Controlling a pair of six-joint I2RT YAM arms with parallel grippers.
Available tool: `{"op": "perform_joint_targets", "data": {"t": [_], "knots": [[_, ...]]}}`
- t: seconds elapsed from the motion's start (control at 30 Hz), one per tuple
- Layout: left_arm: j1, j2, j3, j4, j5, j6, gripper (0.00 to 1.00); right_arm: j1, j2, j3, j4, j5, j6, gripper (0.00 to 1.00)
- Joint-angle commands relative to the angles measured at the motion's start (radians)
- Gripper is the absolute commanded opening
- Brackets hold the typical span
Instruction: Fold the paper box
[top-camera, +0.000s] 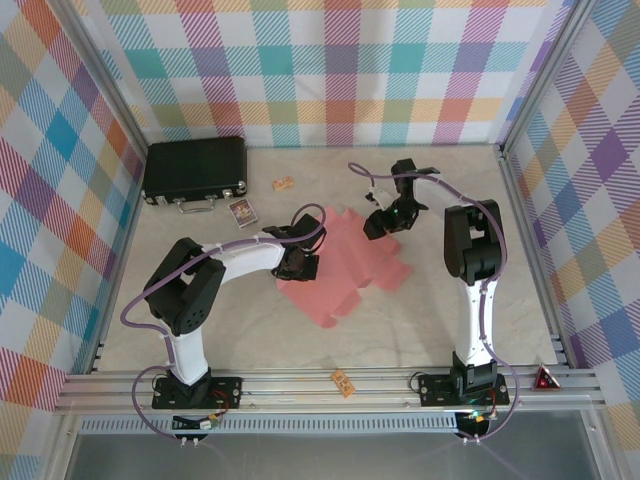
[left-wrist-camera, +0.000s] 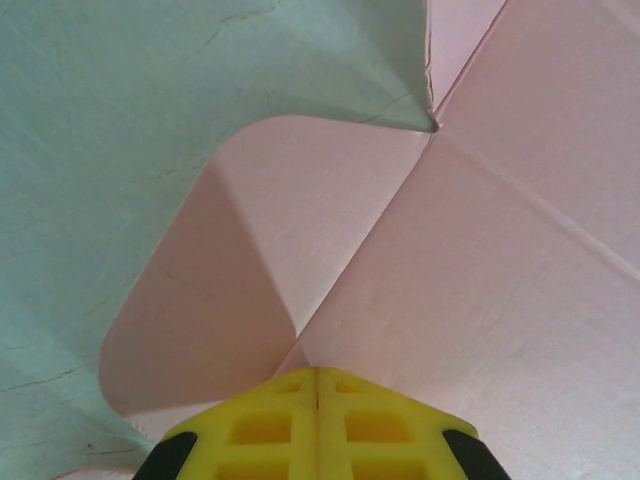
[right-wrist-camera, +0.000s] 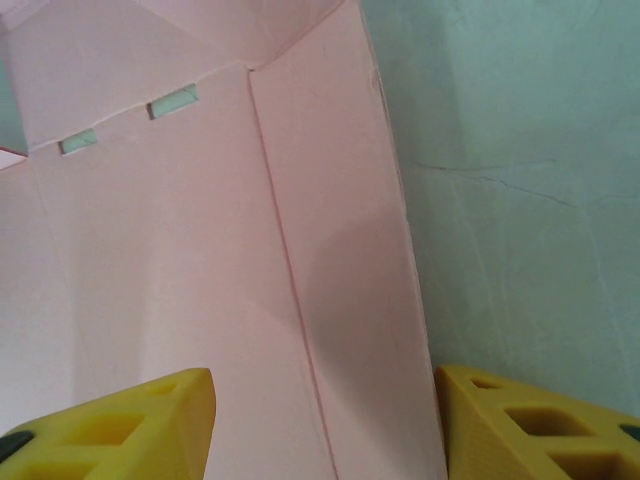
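Observation:
The paper box (top-camera: 350, 270) is a flat salmon-pink die-cut sheet lying mid-table. My left gripper (top-camera: 300, 262) is at the sheet's left edge. In the left wrist view its yellow fingertips (left-wrist-camera: 318, 375) are shut together, tips down on the card (left-wrist-camera: 480, 250) where a rounded flap (left-wrist-camera: 200, 310) meets a crease; no card shows between them. My right gripper (top-camera: 385, 222) hovers over the sheet's upper right part. In the right wrist view it (right-wrist-camera: 325, 430) stands open, its fingers (right-wrist-camera: 110, 425) straddling a narrow side strip (right-wrist-camera: 350, 300) of the sheet.
A black hard case (top-camera: 195, 172) lies at the back left, a small card (top-camera: 243, 210) and an orange tag (top-camera: 284, 183) near it. Another orange tag (top-camera: 343, 382) rests on the front rail. Plaid walls enclose the marble-look table (top-camera: 520, 300).

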Motion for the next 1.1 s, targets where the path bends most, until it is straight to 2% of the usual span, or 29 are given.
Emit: {"op": "perform_joint_targets", "data": {"t": [0.0, 0.2, 0.47, 0.7, 0.93, 1.07], "knots": [[-0.004, 0.043, -0.006, -0.019, 0.016, -0.014, 0.0, 0.007, -0.052, 0.023, -0.028, -0.076, -0.01, 0.59], [-0.004, 0.046, -0.001, -0.019, 0.021, -0.016, 0.0, 0.01, -0.101, 0.009, -0.018, -0.105, -0.02, 0.58], [-0.006, 0.054, 0.006, -0.019, 0.027, -0.016, 0.0, 0.023, -0.113, 0.001, -0.033, -0.057, -0.045, 0.55], [-0.005, 0.06, 0.02, -0.024, 0.03, -0.014, 0.0, 0.028, -0.101, 0.003, -0.047, -0.033, -0.06, 0.46], [-0.006, 0.066, 0.024, -0.025, 0.03, -0.012, 0.0, 0.036, -0.095, -0.016, 0.004, 0.078, -0.058, 0.3], [-0.006, 0.068, 0.02, -0.026, 0.026, -0.014, 0.0, 0.039, -0.088, -0.017, 0.007, 0.099, -0.067, 0.26]]}}
